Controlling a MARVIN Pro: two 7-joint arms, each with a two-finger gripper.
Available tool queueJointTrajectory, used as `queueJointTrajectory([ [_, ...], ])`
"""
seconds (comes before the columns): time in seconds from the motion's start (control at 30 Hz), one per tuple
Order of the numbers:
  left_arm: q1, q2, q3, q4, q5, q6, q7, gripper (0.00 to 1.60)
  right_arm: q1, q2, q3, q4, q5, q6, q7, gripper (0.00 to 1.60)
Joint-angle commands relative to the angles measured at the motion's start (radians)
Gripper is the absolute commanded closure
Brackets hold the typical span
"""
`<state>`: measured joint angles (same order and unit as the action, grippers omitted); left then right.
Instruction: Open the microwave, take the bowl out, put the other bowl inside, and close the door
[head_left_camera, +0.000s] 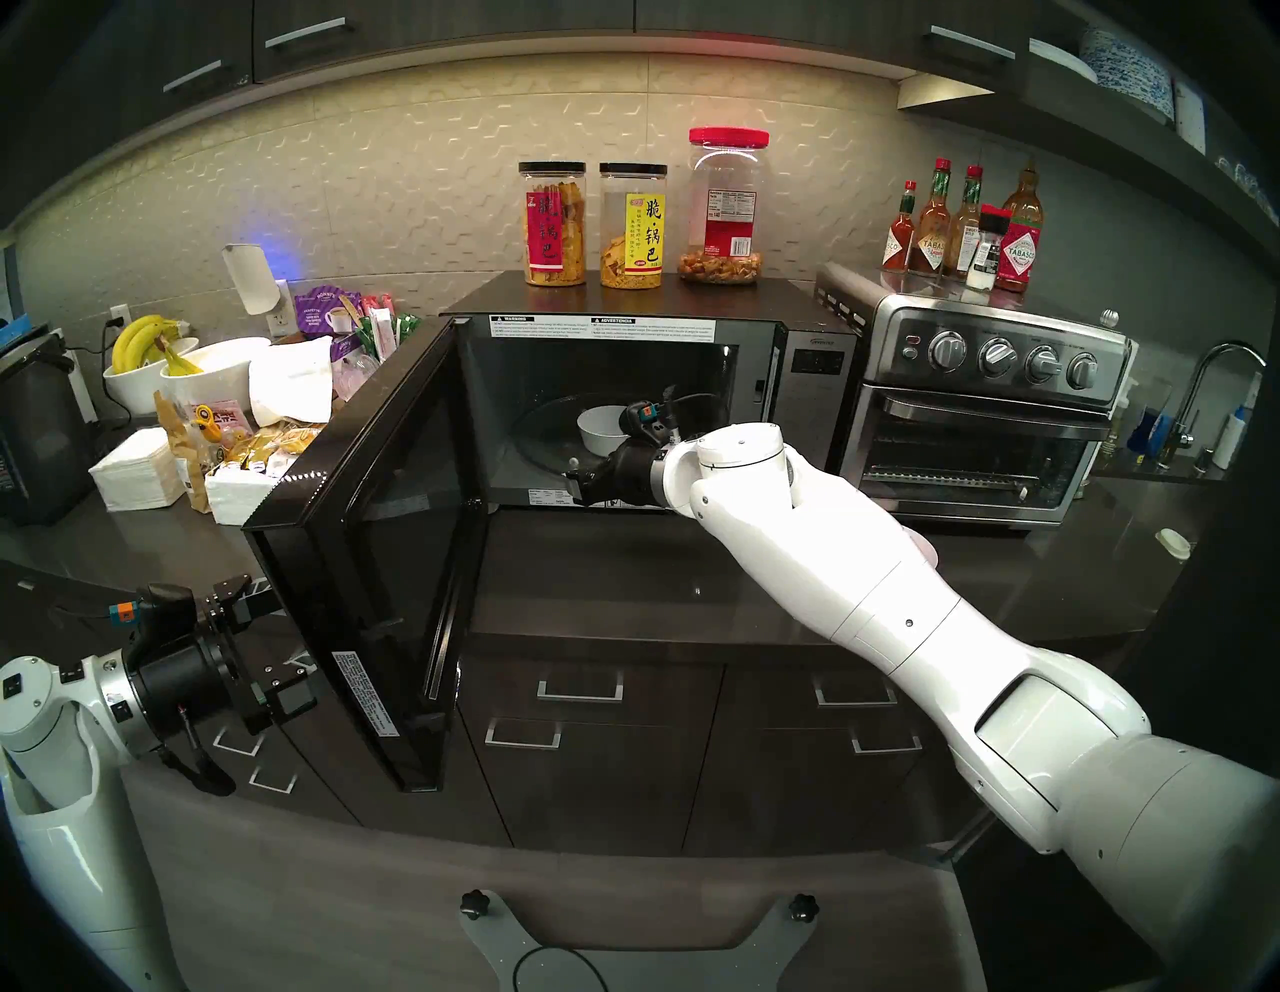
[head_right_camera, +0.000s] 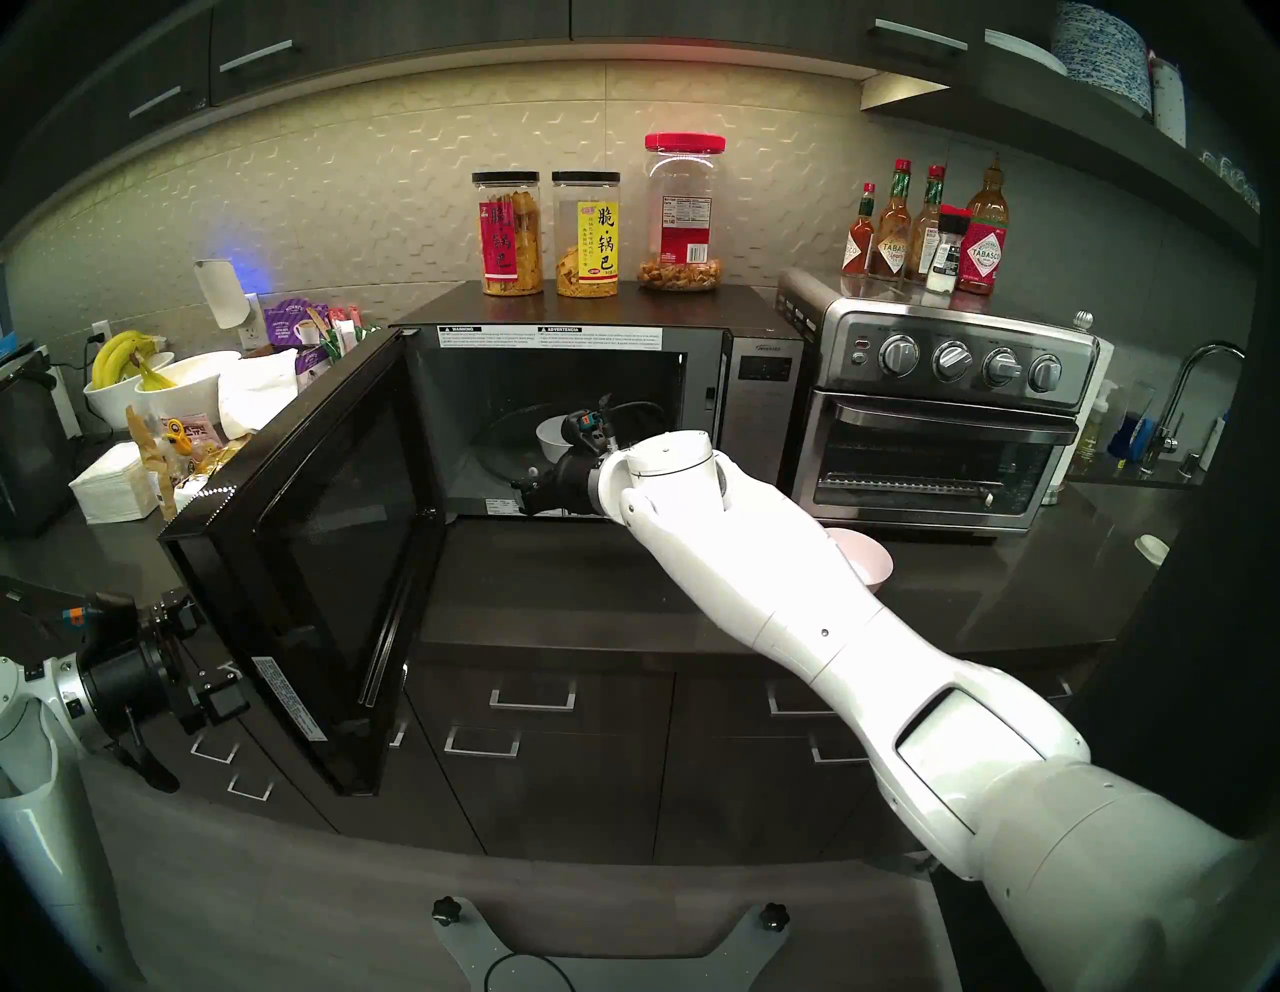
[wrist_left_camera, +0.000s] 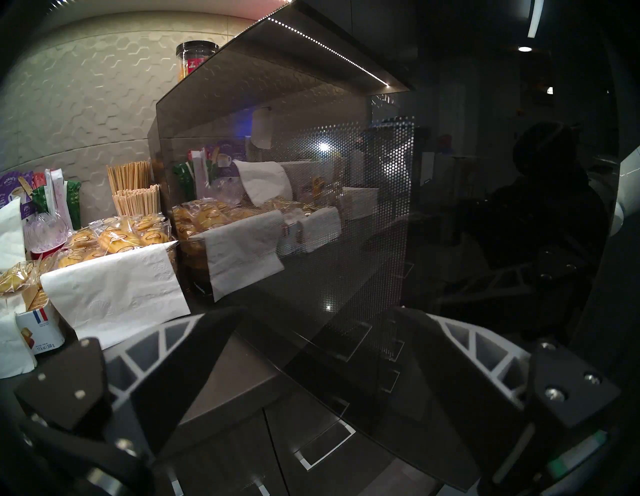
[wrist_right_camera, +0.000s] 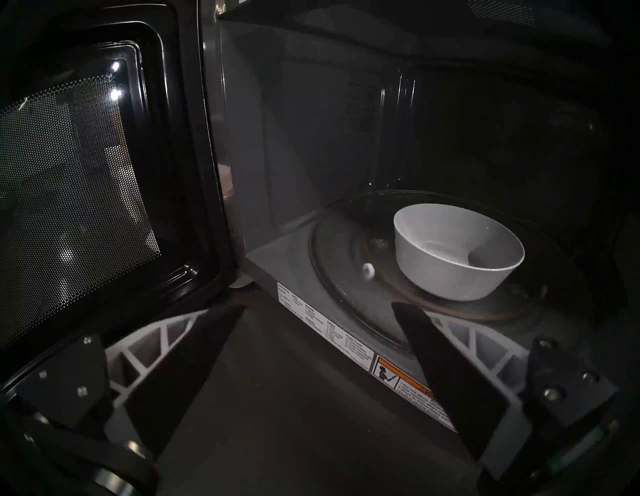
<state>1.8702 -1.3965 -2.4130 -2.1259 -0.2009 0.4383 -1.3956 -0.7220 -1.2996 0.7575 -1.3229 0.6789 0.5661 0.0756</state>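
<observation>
The microwave (head_left_camera: 817, 374) stands with its door (head_left_camera: 388, 526) swung wide to the left. Inside, the white bowl (head_left_camera: 601, 426) (wrist_right_camera: 457, 249) sits upright on the glass turntable (wrist_right_camera: 346, 277). My right gripper (head_left_camera: 585, 478) (wrist_right_camera: 318, 306) is open at the cavity's front sill, just short of the bowl and holding nothing. The pink bowl (head_right_camera: 869, 561) rests on the counter in front of the toaster oven, mostly hidden behind my right arm. My left gripper (head_left_camera: 270, 630) (wrist_left_camera: 318, 311) is open and empty, close to the door's outer glass (wrist_left_camera: 346, 207).
A steel toaster oven (head_left_camera: 983, 429) stands right of the microwave, with sauce bottles (head_left_camera: 970, 228) on top. Three jars (head_left_camera: 554, 228) sit on the microwave. Banana bowls (head_left_camera: 149, 360), napkins and snack packs (head_left_camera: 138, 471) crowd the left counter. A faucet (head_left_camera: 1212, 388) is far right.
</observation>
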Motion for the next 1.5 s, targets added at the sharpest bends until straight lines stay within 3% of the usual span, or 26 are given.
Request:
queueJointTrajectory([
  [0.0, 0.002, 0.003, 0.000, -0.015, -0.005, -0.001, -0.008, 0.00, 0.020, -0.014, 0.014, -0.010, 0.002, -0.009, -0.001, 0.00],
  [0.73, 0.002, 0.003, 0.000, -0.015, -0.005, -0.001, -0.009, 0.00, 0.016, -0.019, 0.022, -0.008, -0.010, -0.006, 0.004, 0.00],
  [1.47, 0.001, 0.003, 0.001, -0.015, -0.004, -0.001, -0.008, 0.00, 0.066, -0.124, 0.005, 0.110, -0.064, -0.009, -0.048, 0.00],
])
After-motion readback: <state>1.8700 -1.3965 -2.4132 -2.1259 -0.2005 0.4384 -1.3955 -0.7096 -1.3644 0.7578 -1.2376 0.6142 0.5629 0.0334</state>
